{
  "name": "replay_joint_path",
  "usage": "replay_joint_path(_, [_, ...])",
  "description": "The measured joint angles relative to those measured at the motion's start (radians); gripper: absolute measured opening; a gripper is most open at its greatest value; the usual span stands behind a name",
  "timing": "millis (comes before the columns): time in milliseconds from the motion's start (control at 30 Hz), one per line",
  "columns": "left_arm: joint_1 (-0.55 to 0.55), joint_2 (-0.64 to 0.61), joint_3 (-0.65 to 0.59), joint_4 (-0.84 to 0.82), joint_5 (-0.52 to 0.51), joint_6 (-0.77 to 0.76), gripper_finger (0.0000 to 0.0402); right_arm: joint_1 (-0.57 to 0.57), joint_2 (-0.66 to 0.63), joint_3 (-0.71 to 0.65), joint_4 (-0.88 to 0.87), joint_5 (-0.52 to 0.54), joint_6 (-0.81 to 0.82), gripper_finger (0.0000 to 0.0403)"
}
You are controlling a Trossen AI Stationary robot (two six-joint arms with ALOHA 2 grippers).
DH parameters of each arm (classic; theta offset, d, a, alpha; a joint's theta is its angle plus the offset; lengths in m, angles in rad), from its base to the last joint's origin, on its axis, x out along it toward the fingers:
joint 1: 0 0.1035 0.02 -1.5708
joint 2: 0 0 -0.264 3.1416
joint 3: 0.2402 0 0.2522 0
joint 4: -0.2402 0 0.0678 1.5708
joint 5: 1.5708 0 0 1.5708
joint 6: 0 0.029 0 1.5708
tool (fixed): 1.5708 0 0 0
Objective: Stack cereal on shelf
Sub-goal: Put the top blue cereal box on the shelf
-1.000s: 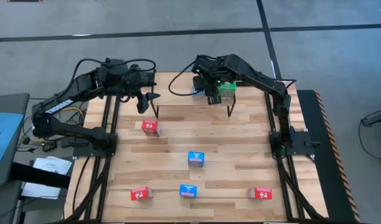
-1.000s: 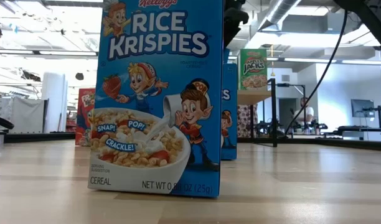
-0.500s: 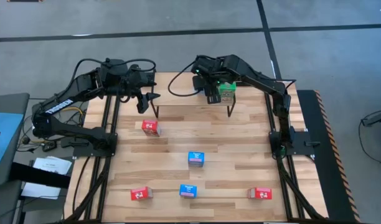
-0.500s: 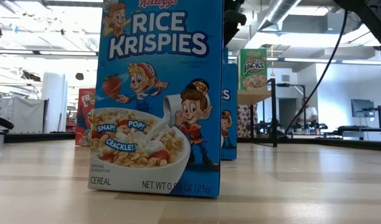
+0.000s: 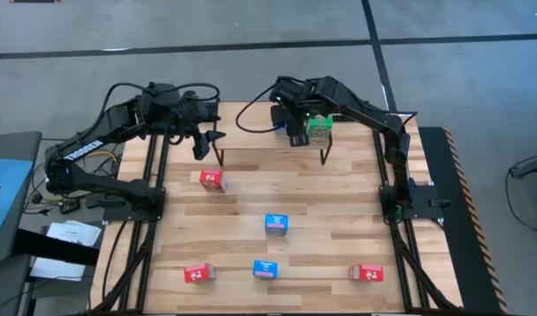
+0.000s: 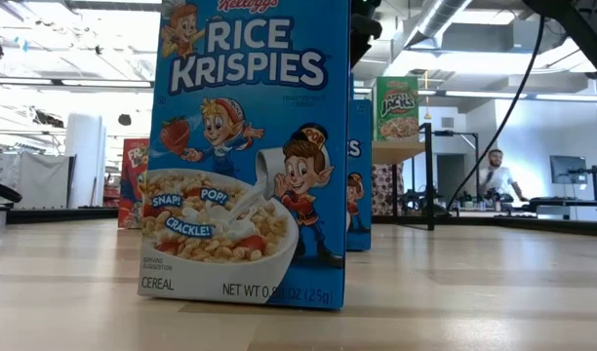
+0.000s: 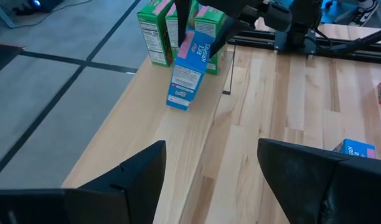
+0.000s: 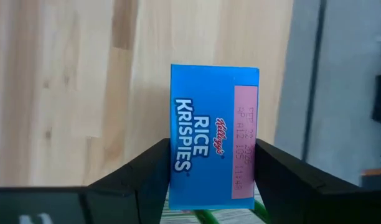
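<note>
On the shelf (image 5: 251, 132) at the table's far edge stand green cereal boxes (image 7: 152, 28). A blue cereal box (image 7: 187, 71) stands tilted beside them, its lower end on the shelf top. My right gripper (image 8: 214, 168) hangs over it, pointing steeply down. It is open, with one finger on each side of the box's top end (image 8: 214, 118). My left gripper (image 5: 218, 136) waits open at the shelf's left end, holding nothing. Red and blue boxes (image 5: 276, 224) stand spread over the table. My right gripper comes from above, and its fingers (image 8: 150, 174) stand close against the two broad sides of the blue box's top end (image 8: 178, 155). I cannot tell whether they touch it. The box tilts toward the green boxes, bottom end on the shelf.
Loose boxes stand on the table: red (image 5: 212, 180), blue, red (image 5: 197, 274), blue (image 5: 266, 269), red (image 5: 367, 273). The near blue box (image 6: 250, 146) fills much of the low view. The shelf's black legs (image 5: 325, 156) stand at both its ends. A person (image 6: 494, 175) is far behind.
</note>
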Motion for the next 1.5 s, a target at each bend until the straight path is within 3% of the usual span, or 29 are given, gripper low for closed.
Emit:
replay_joint_path(133, [0.000,0.000,0.000,0.000,-0.016,0.002,0.0242,-0.011,0.000,0.000,-0.008,-0.042,0.023,0.0242])
replay_joint_path(1500, [0.000,0.003,0.000,-0.025,-0.037,-0.003,0.0242,-0.027,-0.001,0.000,0.016,-0.096,0.090,0.0242])
